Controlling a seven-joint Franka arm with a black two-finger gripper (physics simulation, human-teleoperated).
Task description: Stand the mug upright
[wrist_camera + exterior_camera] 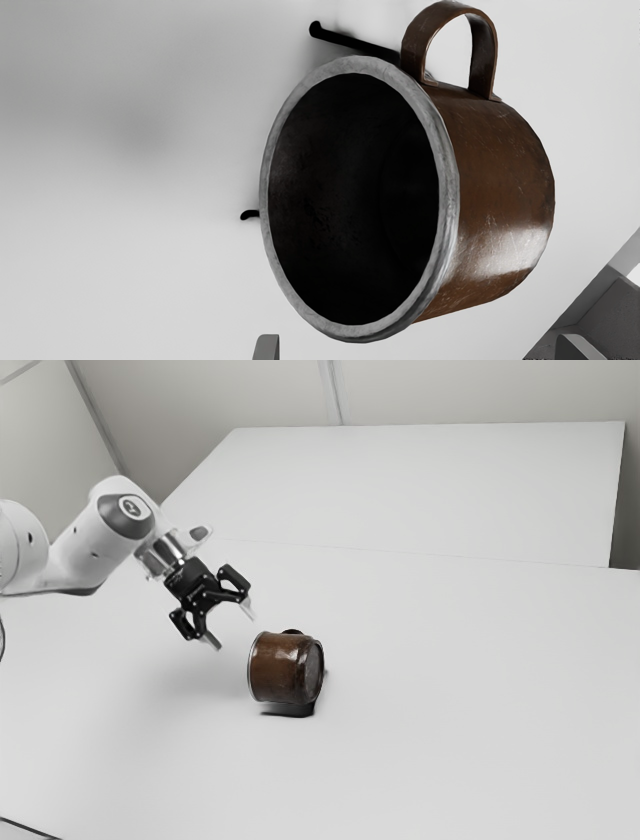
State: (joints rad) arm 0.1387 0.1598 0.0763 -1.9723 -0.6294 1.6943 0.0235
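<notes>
Brown scratched metal mug with a grey rim [280, 668] is lying on its side on the white tabletop [450, 690], mouth to the exterior view's left, base to the right. I'd go for the wall at the mouth: one finger inside, one outside, clear of the brown strap handle [414, 47]. Squeeze firmly, then swing the grey rim [449, 200] up and over the base in a slow arc, lifting a bit so it doesn't skid. It's round, so a sloppy nudge could roll it. Set the base flat before letting go.

Pose-wise, the black two-finger gripper [235, 632] hangs just off the mouth, slanting down to the right, jaws spread wide with nothing in them.
</notes>
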